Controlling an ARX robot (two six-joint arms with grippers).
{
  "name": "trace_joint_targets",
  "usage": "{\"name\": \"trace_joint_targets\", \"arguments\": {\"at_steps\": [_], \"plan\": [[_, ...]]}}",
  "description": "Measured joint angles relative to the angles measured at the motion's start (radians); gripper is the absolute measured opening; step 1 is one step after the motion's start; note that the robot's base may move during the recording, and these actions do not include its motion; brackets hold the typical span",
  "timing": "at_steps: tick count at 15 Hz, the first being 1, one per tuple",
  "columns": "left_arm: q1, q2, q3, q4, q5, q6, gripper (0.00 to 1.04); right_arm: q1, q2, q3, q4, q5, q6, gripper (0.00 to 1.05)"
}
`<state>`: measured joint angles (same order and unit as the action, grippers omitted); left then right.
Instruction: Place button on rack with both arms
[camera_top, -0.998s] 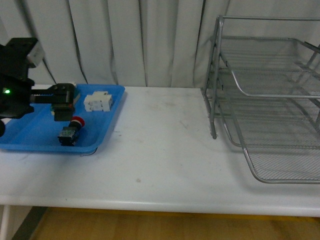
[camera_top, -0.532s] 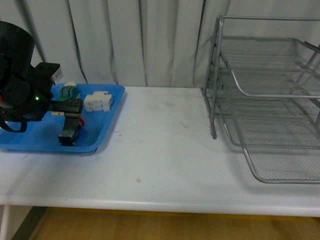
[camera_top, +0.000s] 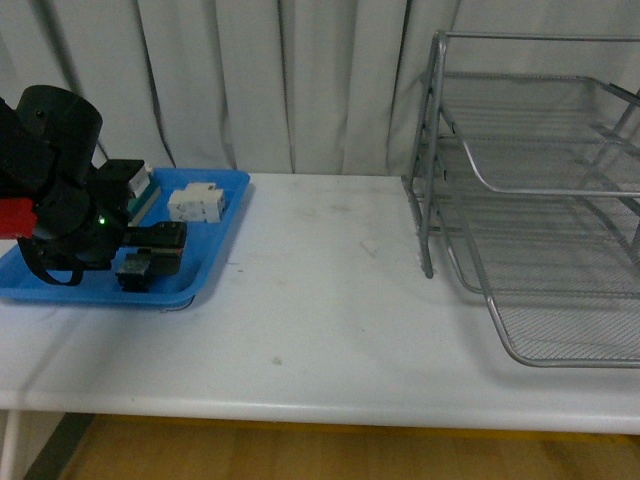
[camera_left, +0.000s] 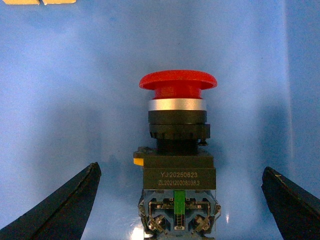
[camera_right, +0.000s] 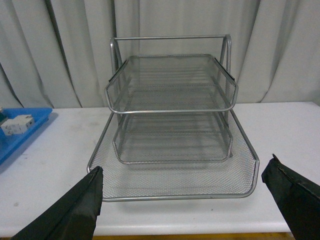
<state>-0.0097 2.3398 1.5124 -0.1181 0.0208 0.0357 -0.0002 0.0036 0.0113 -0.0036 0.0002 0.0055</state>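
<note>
Left wrist view: the left claw (camera_left: 180, 169) is gaping wide and empty. Its fingers are flanking the button (camera_left: 177, 150), which is lying on the tray (camera_left: 75, 100) with its long axis running straight between them, red cap pointing away. This claw is much the nearer. In the front view the rack (camera_top: 530, 200) is standing well off at three o'clock, and the right claw (camera_right: 182, 170), also wide, is facing it.

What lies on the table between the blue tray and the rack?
Nothing. In the front view, only bare white tabletop, faintly scuffed, runs from the blue tray across to the rack.
</note>
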Motion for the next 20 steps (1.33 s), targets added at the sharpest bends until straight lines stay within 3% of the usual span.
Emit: {"name": "trace_joint_targets", "arguments": {"at_steps": [4, 5, 9, 10, 15, 20], "plan": [[-0.002, 0.023, 0.017, 0.003, -0.01, 0.026, 0.98, 0.0, 0.0, 0.0, 0.0, 0.0, 0.0, 0.98], [-0.002, 0.028, 0.017, 0.005, -0.011, 0.027, 0.91, 0.0, 0.0, 0.0, 0.0, 0.0, 0.0, 0.98], [-0.007, 0.032, 0.018, 0.011, -0.022, 0.047, 0.43, 0.0, 0.0, 0.0, 0.0, 0.0, 0.0, 0.98], [-0.008, 0.032, 0.02, 0.012, -0.021, 0.048, 0.37, 0.0, 0.0, 0.0, 0.0, 0.0, 0.0, 0.98], [-0.042, -0.079, -0.1, 0.094, -0.029, 0.06, 0.36, 0.0, 0.0, 0.0, 0.0, 0.0, 0.0, 0.98], [-0.043, -0.608, -0.506, 0.248, 0.005, 0.043, 0.36, 0.0, 0.0, 0.0, 0.0, 0.0, 0.0, 0.98]]}}
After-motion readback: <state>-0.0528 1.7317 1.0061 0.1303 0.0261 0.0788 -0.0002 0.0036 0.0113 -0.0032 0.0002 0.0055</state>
